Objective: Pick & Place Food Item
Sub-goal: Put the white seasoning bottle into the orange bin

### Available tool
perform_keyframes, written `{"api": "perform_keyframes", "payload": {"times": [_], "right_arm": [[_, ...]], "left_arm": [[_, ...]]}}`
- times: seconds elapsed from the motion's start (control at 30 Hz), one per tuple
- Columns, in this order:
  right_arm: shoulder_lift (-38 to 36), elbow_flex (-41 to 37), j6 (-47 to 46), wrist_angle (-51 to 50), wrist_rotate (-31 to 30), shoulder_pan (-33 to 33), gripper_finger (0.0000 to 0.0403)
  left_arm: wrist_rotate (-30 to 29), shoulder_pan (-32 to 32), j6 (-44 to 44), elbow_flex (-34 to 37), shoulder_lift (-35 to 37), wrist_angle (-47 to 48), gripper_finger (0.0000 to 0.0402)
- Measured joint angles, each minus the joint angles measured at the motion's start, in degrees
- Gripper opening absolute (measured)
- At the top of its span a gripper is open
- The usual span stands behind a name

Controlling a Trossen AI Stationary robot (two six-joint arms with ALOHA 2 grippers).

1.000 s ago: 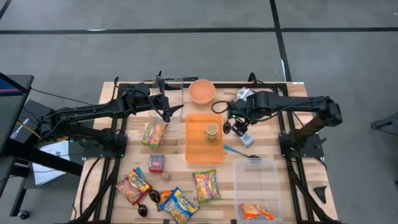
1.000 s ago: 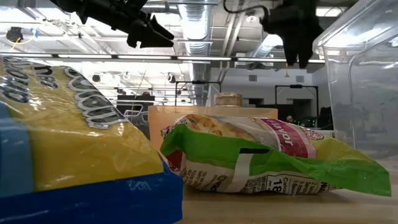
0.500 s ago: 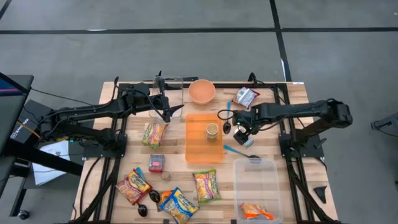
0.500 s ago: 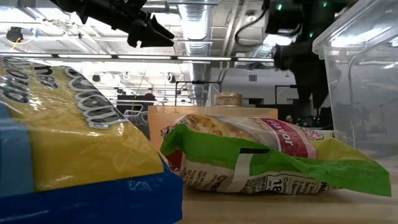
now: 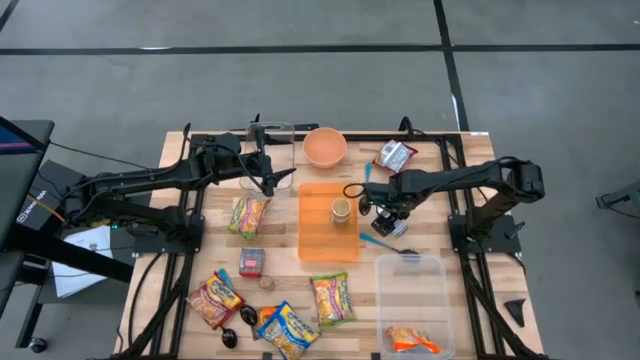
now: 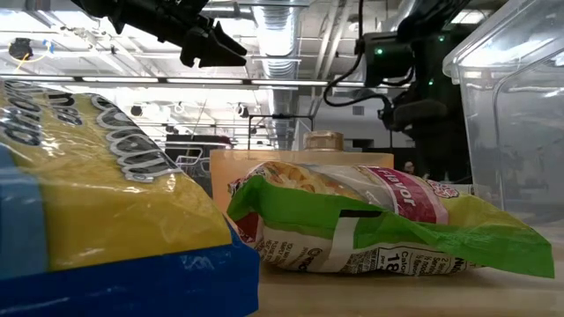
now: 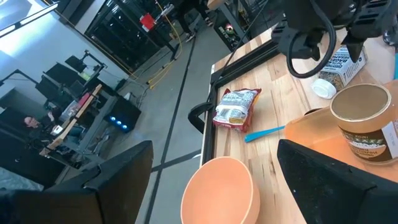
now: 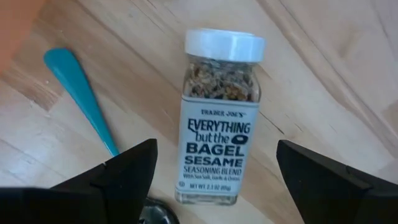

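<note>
The right gripper (image 5: 388, 222) hangs directly above a seasoning jar (image 8: 217, 121) that lies on its side on the wooden table (image 5: 440, 235). Its two fingers (image 8: 106, 177) stand wide apart, one on each side of the jar, and grip nothing; whether they touch the jar cannot be told. The jar has a white cap (image 8: 224, 43) and a white label, and the cap end points away from the gripper's wrist. A teal spoon (image 8: 81, 99) lies on the table just beside the jar, off one finger. In the high view the orange tray (image 5: 328, 222) lies on the inner side of the right gripper, with a small brown cup (image 5: 341, 210) standing upright on it. A clear lidless bin (image 5: 412, 300) sits nearer the table's front edge than the gripper, with an orange item (image 5: 410, 341) inside it. A small snack pouch (image 5: 394, 156) lies beyond the gripper, near the table's far edge.

The left gripper (image 5: 275, 178) waits in the air on the far side of the orange tray from the right gripper, fingers spread wide and empty. An orange bowl (image 7: 219, 191) sits ahead of it, and a clear container (image 5: 268, 150) lies beside its wrist. Snack bags (image 5: 330, 298) lie scattered well clear of both grippers, toward the front edge.
</note>
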State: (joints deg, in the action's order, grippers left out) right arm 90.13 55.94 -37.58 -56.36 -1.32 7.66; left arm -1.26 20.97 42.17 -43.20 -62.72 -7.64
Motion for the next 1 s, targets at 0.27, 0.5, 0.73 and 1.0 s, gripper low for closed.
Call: {"api": "perform_keyframes", "payload": {"times": [0.27,0.5,0.73,1.0], "right_arm": [[-0.52,-2.56,-0.15,1.91,0.15,0.0,0.0327],[-3.41,-10.95,-1.97,10.9,3.05,0.0,0.0326],[-5.14,-12.44,-4.26,12.26,4.46,-0.58,0.0273],[-4.63,-12.41,-5.14,12.82,3.77,-2.15,0.0192]], "left_arm": [[0.0,0.0,0.0,0.0,0.0,0.01,0.0337],[0.01,0.0,0.0,0.0,0.0,0.0,0.0337],[0.02,0.0,0.0,0.0,0.0,-0.04,0.0337],[0.0,0.0,-0.01,0.0,0.01,-0.04,0.0337]]}}
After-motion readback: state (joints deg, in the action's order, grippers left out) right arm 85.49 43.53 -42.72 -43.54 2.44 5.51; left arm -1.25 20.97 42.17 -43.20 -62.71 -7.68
